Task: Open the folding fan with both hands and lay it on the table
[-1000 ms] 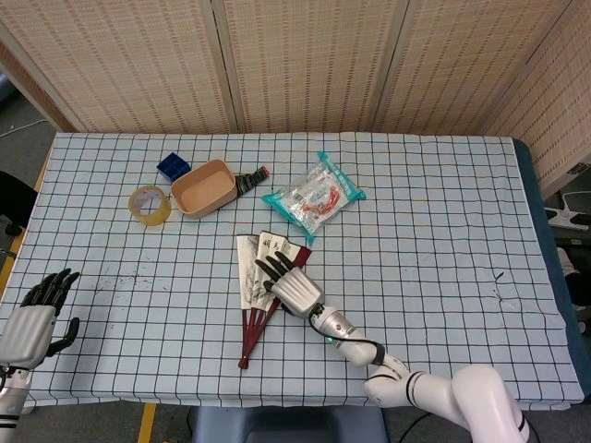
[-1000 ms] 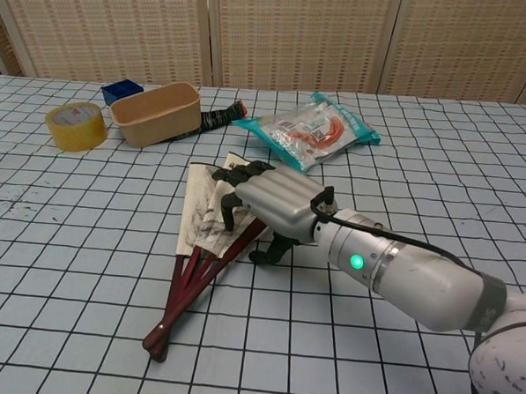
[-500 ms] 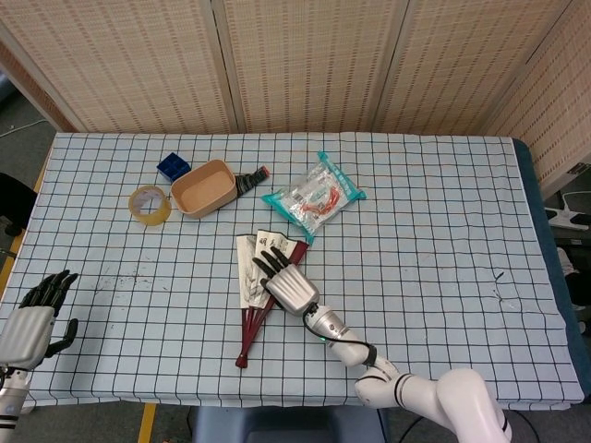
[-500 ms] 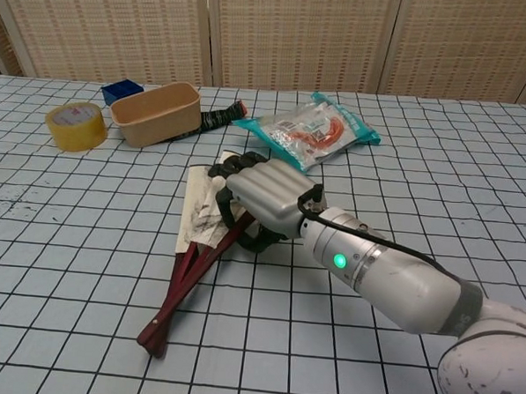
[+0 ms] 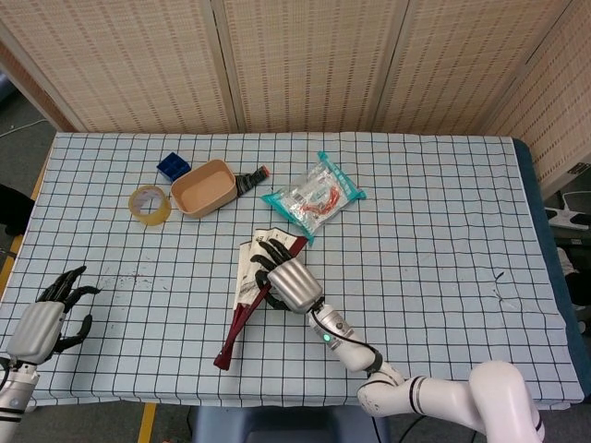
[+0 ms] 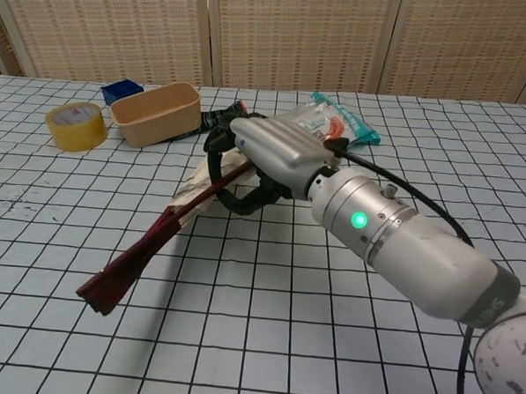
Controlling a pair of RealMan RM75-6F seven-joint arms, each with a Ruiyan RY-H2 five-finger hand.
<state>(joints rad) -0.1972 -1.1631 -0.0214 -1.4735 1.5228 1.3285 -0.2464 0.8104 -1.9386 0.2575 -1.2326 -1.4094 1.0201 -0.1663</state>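
Left robot hand [image 5: 42, 323]: sitting at the near left tabletop [image 5: 443, 231] edge, fingers spread, holding nothing; missing from the chest view.
Right robot hand [image 6: 269, 158]: gripping the folding fan [image 6: 146, 244], fingers wrapping its dark ribs.
Fan position: mid-tabletop; pivot end pointing near-left, raised off the cloth since a second ago, ribs now closer together.
Hidden: paper leaves partly covered by the robot hand.
Farther back: tape roll [image 5: 149, 204], tan bowl [image 5: 203, 187], blue box [image 5: 173, 166], snack bag [image 5: 312, 196]; all lying unmoved.
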